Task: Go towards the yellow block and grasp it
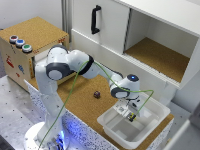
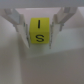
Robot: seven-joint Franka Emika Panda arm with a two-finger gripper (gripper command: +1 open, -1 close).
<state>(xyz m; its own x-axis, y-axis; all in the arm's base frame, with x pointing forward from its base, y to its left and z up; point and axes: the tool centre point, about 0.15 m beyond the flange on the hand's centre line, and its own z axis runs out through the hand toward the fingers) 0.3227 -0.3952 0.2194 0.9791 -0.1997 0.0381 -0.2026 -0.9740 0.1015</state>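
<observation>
Down inside the shallow white plastic tray (image 1: 150, 131) on the cork-topped desk (image 1: 85, 100), the gripper (image 1: 131, 116) is straddling the small bright yellow cube-shaped block (image 2: 39, 33), fingers (image 2: 18, 22) pressing its flanks, apparently clenching it squarely for a secure grasp.

Yellow block (image 2: 39, 31): small, bright yellow, roughly cubic, black markings on its faces; sits upright on pale surface between the jaws; barely discernible in exterior view (image 1: 131, 117)
</observation>
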